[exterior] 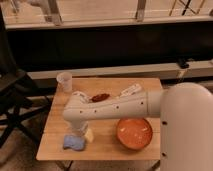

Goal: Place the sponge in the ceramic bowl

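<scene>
The light-blue sponge (74, 142) lies flat near the front left corner of the wooden table (107, 147). The orange-red ceramic bowl (134, 133) stands at the front right of the table with nothing in it. My white arm reaches across the table from the right and bends down at the left. The gripper (83, 135) hangs just above and slightly right of the sponge, mostly hidden by the arm's wrist.
A translucent plastic cup (64, 81) stands at the back left corner. A dark oblong object (100, 97) and a white object (131, 91) lie toward the back, partly behind the arm. A black office chair (12, 100) stands left of the table.
</scene>
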Controlling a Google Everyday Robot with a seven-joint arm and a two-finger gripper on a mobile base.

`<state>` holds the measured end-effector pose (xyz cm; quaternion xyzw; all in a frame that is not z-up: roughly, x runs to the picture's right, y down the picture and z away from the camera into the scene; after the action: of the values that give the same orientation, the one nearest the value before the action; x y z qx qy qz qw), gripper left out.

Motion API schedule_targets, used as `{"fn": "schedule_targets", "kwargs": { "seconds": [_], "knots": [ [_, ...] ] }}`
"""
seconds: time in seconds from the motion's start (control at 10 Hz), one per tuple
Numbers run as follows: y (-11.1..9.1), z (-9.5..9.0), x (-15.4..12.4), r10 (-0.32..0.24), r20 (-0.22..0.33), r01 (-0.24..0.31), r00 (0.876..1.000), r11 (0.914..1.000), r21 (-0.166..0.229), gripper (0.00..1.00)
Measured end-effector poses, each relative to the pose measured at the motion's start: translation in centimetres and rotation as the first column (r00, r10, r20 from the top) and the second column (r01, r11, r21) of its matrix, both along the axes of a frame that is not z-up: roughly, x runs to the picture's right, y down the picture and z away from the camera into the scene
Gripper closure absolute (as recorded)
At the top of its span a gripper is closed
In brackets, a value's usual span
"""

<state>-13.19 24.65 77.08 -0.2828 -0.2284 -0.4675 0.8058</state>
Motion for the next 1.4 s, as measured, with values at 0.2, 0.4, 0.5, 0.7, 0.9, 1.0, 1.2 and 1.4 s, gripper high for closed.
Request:
{"fn": "schedule_targets", "kwargs": {
  "seconds": [0.2,0.4,0.5,0.7,0.9,1.0,1.2,1.4],
  "knots": [
    [0.5,0.4,-0.3,-0.008,0.009,0.008,1.000,0.9999,-0.011,0.20],
    [0.8,0.6,-0.7,-0.008,0.020,0.008,1.000,0.9998,-0.018,0.20],
    [0.9,0.6,-0.7,-0.012,0.026,0.012,1.000,0.9997,-0.022,0.20],
    [1.1,0.8,-0.7,-0.010,0.026,0.011,1.000,0.9994,-0.031,0.20],
    [1.3,0.8,-0.8,-0.011,0.027,0.012,1.000,0.9992,-0.037,0.20],
    [1.4,0.9,-0.9,-0.012,0.028,0.013,1.000,0.9990,-0.042,0.20],
    [1.5,0.9,-0.9,-0.015,0.029,0.017,0.999,0.9987,-0.048,0.20],
    [1.7,1.1,-1.0,-0.019,0.027,0.021,0.999,0.9986,-0.050,0.20]
  ]
}}
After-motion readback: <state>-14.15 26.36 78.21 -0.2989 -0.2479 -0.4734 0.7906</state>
